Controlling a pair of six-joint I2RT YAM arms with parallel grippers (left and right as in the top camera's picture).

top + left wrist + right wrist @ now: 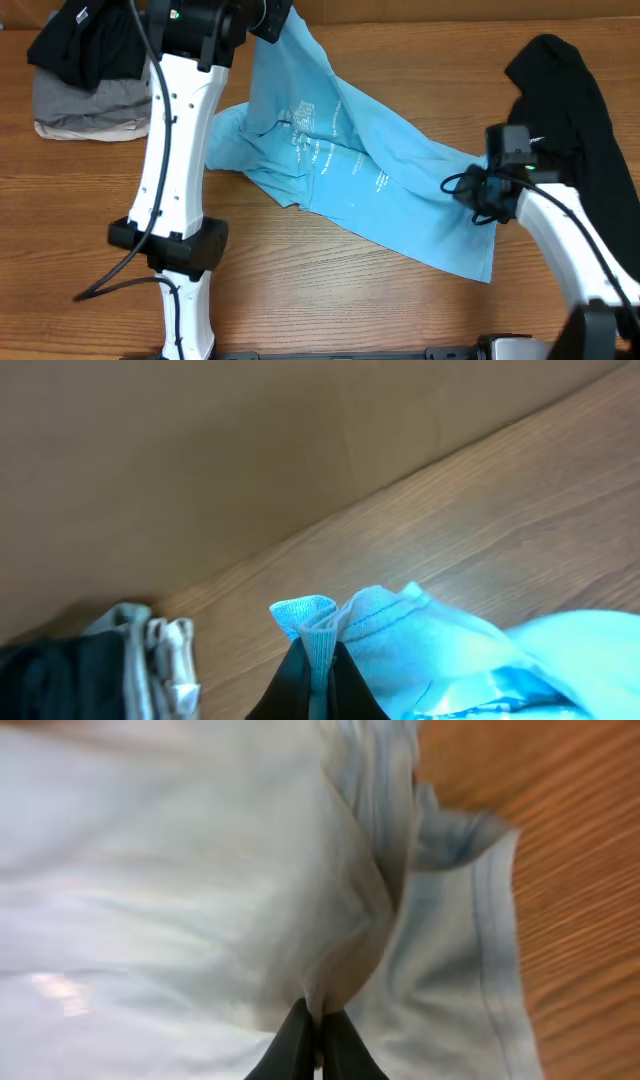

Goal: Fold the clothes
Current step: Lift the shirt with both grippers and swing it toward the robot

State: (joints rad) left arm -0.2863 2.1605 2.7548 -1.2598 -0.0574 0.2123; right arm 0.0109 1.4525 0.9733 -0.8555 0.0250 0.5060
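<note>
The light-blue T-shirt point(350, 165) with white lettering lies stretched across the middle of the table, one end lifted toward the back. My left gripper point(268, 22) is shut on its raised edge at the back; in the left wrist view point(318, 665) a ribbed blue hem point(320, 620) is pinched between the fingers. My right gripper point(478, 192) is shut on the shirt's right part; in the right wrist view point(318, 1030) a fold of pale cloth point(200, 870) is pinched. A black garment point(570, 110) with a small white logo lies at the right.
A pile of black, grey and beige folded clothes point(85, 85) sits at the back left, also showing in the left wrist view point(110, 670). A brown cardboard wall point(200, 460) stands behind the table. Bare wood point(330, 290) lies in front of the shirt.
</note>
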